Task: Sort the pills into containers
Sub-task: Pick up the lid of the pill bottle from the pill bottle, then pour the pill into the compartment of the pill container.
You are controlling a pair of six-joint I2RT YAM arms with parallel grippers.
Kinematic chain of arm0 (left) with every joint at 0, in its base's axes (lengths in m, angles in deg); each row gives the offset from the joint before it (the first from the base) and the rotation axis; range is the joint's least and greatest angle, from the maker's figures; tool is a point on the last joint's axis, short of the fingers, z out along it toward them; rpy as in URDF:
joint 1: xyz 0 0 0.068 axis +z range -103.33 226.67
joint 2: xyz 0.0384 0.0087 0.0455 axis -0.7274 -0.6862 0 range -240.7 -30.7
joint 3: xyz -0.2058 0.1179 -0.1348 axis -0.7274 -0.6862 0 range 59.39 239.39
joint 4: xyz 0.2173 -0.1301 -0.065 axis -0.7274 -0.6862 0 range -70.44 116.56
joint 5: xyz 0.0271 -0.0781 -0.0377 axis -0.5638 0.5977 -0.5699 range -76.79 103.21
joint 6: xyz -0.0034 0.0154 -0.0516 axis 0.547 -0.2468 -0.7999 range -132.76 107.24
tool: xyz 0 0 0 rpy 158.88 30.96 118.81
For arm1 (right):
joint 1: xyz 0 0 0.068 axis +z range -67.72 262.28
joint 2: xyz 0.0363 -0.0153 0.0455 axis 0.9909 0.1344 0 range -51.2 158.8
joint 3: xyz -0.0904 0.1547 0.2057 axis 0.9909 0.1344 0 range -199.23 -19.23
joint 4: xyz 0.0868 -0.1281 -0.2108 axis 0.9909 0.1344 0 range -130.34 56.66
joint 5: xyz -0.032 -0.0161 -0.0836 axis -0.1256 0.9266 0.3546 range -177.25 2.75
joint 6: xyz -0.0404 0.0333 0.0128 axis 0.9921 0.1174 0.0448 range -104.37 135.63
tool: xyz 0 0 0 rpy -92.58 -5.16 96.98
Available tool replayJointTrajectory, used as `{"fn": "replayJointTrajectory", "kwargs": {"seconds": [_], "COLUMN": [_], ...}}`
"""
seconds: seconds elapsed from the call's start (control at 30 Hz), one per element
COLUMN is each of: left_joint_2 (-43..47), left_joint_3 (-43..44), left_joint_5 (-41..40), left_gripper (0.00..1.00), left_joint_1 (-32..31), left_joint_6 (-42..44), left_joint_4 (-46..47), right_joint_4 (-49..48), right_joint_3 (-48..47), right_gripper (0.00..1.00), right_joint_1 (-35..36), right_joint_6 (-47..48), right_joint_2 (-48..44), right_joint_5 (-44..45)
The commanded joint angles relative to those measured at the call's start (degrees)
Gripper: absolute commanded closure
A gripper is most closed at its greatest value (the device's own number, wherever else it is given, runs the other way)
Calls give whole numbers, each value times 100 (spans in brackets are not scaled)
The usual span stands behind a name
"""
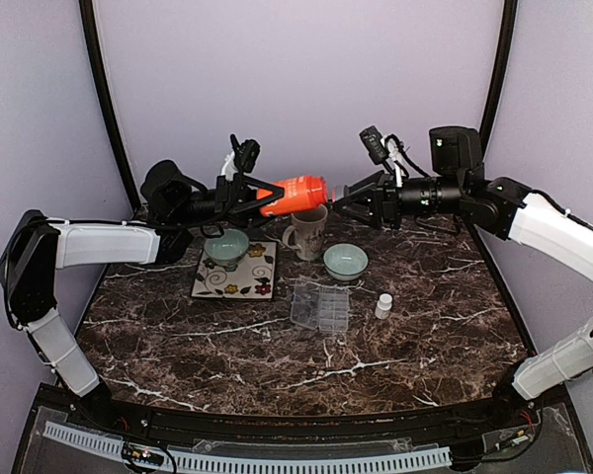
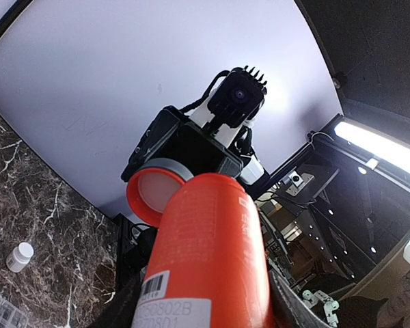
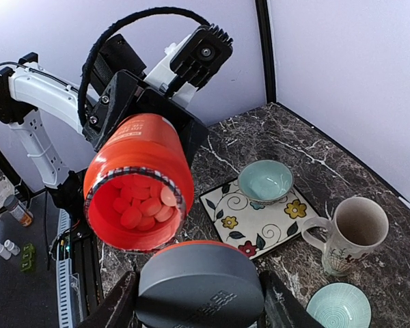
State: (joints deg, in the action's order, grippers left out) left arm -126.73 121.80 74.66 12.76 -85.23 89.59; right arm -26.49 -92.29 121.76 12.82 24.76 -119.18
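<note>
Pills (image 3: 140,205) lie heaped inside the orange bottle (image 1: 295,194), which is held on its side in the air over the far part of the bench (image 1: 178,336). The left gripper (image 1: 255,200) has its jaws clamped on the bottle's base end, so that the mouth faces the right arm. The right gripper (image 3: 198,304) has its jaws clamped on the grey cap (image 3: 198,283), which sits just off the mouth and apart from it, so the bottle is open. We judge the level hold is there to stop tablets spilling while uncapped. The clear pill box (image 1: 321,306) lies nearer, mid-bench, well below both arms. We cannot make out any tablets in its compartments. Next we would bring the mouth over the box and tip gently, since a steep tilt could dump the lot.
</note>
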Motion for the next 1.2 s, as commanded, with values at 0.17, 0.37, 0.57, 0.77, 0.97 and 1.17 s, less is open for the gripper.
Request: {"fn": "replayJointTrajectory", "kwargs": {"seconds": [0.17,0.37,0.57,0.77,0.97,1.17], "left_joint_2": [-9,-109,-332,-414,-456,-560], "left_joint_3": [-335,-795,-1219,-1609,-1859,-1982], "left_joint_5": [20,-112,-259,-400,-593,-807], "left_gripper": [100,100,100,100,100,100], "left_joint_1": [-1,-1,-8,-43,-99,-440], "left_joint_6": [269,248,30,211,670,1057], "left_joint_4": [394,856,1536,1636,1323,1007], "right_joint_4": [-225,-300,-435,-499,-557,-573], "right_joint_3": [239,548,979,1329,1601,1777], "right_gripper": [86,88,90,92,93,94], "right_joint_1": [-74,-153,-199,-251,-318,-408], "right_joint_6": [-420,-653,-843,-1004,-1125,-1203], "right_joint_2": [-329,-552,-781,-1053,-1276,-1396], "right_joint_5": [360,633,924,1275,1574,1738]}}
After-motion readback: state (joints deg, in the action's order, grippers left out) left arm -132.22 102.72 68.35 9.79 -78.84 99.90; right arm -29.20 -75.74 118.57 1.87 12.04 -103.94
